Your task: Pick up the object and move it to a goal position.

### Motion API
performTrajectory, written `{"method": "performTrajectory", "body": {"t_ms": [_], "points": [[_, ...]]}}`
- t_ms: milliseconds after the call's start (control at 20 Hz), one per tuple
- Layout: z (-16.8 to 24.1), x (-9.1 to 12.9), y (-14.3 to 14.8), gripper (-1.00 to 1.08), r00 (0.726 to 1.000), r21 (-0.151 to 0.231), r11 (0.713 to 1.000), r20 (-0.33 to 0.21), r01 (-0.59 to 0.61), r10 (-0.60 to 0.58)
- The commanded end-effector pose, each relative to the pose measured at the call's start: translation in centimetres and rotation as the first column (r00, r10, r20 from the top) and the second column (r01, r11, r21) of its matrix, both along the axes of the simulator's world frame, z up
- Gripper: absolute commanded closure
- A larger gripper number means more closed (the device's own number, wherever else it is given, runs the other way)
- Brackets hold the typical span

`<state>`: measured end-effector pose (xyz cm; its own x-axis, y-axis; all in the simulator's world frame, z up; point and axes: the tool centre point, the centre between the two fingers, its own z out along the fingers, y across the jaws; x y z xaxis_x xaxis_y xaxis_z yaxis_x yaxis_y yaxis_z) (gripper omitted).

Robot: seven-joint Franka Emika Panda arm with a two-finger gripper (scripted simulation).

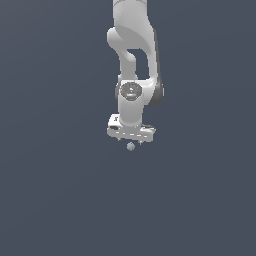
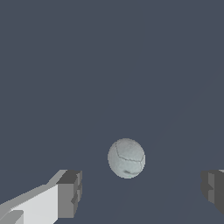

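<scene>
The gripper [image 2: 140, 192], nearest the wrist camera, has its grey fingers [image 2: 70, 192] spread wide with nothing between them, and the pale grey ball [image 2: 126, 158], faintly seamed, sits beyond them untouched, while the exterior view shows it just under the white arm [image 1: 132, 60].

The smooth, glossy white robot arm [image 1: 134, 60] is built of rounded, bulging segments, with a dark grey band running down its side on the exterior view's right. One joint carries a round grey cap [image 1: 131, 91] with a small reddish mark near its left edge. Below it sits a wide, flat white gripper body [image 1: 131, 141] with small dark markings on its face. In the wrist view, the blocky dark grey finger pads [image 2: 70, 194] show ridged inner faces, one mounted on a pale white finger.
</scene>
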<state>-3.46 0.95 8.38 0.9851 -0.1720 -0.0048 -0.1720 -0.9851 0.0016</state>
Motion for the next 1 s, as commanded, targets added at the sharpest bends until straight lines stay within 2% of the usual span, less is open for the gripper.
{"method": "performTrajectory", "body": {"t_ms": [0, 500, 950], "points": [[-0.7, -0.3, 0.3, -0.92, 1.0, 0.0, 1.0, 0.003, 0.016, -0.016], [-1.7, -0.6, 0.4, -0.92, 1.0, 0.001, 1.0, 0.004, 0.024, -0.024], [-5.6, -0.7, 0.5, -0.92, 1.0, 0.001, 1.0, 0.005, 0.026, -0.026]]}}
